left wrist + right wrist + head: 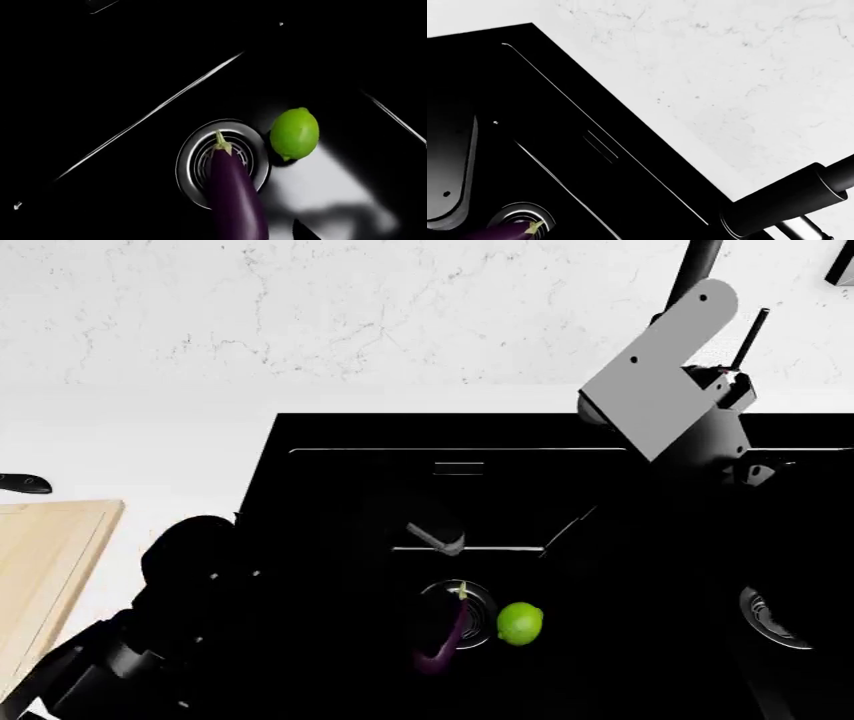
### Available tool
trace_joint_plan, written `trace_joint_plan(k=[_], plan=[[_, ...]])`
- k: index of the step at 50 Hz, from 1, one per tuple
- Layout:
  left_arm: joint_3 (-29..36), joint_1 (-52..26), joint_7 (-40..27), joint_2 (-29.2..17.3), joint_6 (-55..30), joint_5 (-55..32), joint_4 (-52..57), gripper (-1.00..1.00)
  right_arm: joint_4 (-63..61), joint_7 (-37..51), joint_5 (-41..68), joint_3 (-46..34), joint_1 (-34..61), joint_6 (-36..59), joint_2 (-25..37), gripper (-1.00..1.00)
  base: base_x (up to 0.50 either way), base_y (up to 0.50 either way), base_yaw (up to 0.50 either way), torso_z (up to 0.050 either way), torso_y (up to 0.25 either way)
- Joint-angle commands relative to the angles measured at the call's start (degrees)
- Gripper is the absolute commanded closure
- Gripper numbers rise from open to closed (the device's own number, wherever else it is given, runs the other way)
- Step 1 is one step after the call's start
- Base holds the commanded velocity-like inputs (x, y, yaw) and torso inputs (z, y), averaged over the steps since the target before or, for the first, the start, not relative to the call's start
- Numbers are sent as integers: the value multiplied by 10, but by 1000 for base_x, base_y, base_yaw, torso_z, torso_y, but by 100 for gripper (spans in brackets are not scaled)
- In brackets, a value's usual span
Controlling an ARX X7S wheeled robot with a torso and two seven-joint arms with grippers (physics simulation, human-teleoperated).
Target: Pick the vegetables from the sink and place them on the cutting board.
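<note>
Left wrist view: the glossy dark-purple eggplant is lying with its green stem cap over the round metal drain of the glossy black sink; the round bright-green lime-like ball is sitting just beside it, at the drain's 2 o'clock.

Head view: both vegetables are resting in the sink's left basin. The light-wood cutting board is lying well apart at their 9 o'clock, and the black left arm is hanging between the two. The grey right arm is reaching in at 1 o'clock.

Right wrist view: the eggplant's stem is showing at the drain, below white marble counter.

Whether either gripper's jaws are apart or together cannot be told.
</note>
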Motion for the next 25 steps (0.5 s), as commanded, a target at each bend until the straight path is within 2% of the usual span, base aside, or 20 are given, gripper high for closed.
trace_joint_plan(k=[1,6,8,11,25], plan=[[84,-3,93,34,85,91,-137,-100,5,-48,-63,-16,-17,-18,-5,-100,0,0,0,0,0],[79,6,79,32,78,80,-114,-100,3,-47,-61,-14,-22,-25,-1,-100,0,0,0,0,0],[131,3,123,76,131,141,-217,-100,35,-88,-116,-41,-7,-26,-26,-100,0,0,0,0,0],[164,-3,158,106,169,178,-294,-100,43,-99,-134,-52,-7,-29,-29,-100,0,0,0,0,0],[188,-7,189,160,221,208,-396,-100,33,-113,-152,-63,-35,-48,-7,-100,0,0,0,0,0]])
